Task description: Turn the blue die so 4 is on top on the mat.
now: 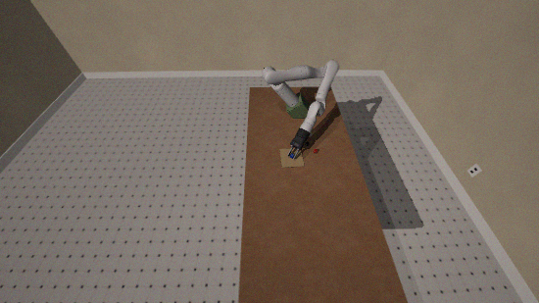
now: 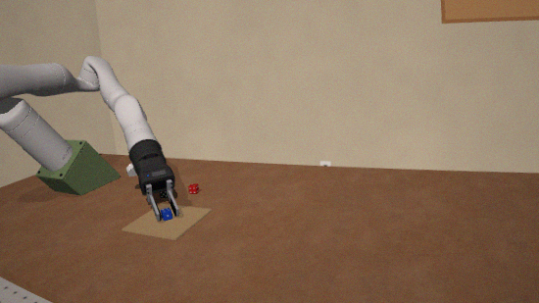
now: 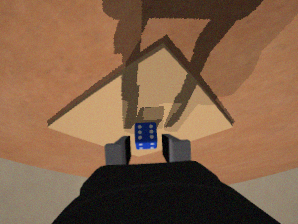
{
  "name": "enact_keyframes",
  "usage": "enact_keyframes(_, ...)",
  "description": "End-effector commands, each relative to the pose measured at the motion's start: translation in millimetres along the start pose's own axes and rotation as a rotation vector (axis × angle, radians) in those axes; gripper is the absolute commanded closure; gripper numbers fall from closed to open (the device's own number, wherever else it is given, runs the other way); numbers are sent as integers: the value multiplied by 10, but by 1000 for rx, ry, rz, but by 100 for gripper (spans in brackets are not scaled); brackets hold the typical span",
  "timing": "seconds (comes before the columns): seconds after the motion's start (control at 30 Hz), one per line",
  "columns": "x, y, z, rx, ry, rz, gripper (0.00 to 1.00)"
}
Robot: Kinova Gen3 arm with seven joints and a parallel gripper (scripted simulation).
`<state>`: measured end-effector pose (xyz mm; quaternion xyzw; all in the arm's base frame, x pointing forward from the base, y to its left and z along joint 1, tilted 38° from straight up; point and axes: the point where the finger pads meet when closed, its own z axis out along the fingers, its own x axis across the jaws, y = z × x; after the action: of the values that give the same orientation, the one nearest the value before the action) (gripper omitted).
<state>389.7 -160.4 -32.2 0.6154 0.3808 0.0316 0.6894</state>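
From my exterior feed I have the gripper point(image 1: 294, 155) point(image 2: 168, 218) point(image 3: 146, 145) low in the lower left of the frame, tilted, its two fingers spread with a gap on either side of the blue die point(image 1: 292, 156) point(image 2: 167, 214) point(image 3: 146, 135), so nothing is pinched. The die is between the fingertips, over the tan mat point(image 1: 292, 164) point(image 2: 173, 232) point(image 3: 100, 120). My wrist view puts it just below the middle of the picture, with a face of six pips turned toward the camera and a narrower strip of another face beneath it; I cannot tell for sure which number is uppermost. The mat spreads across the middle of that view, crossed by the arm's shadow. On the exterior feed, a red die point(image 1: 316, 151) point(image 2: 193, 188) is on the brown table point(image 1: 304, 221) point(image 2: 318, 240) point(image 3: 30, 65), off the mat and to the right of the gripper, and a black die point(image 2: 164, 194) shows in part behind the fingers. The arm point(image 1: 310, 119) point(image 2: 131, 115) reaches in from the left edge there, and its green base point(image 1: 297, 112) point(image 2: 98, 174) is at the left of the frame.
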Motion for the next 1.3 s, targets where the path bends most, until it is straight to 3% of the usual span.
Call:
enact_keyframes(0.0, 2, 6, -1, -1, 1, 1, 30)
enact_keyframes(0.73, 2, 6, -20, -1, 1, 1, 30)
enact_keyframes(1.27, 2, 5, -452, -1, 1, 1, 30)
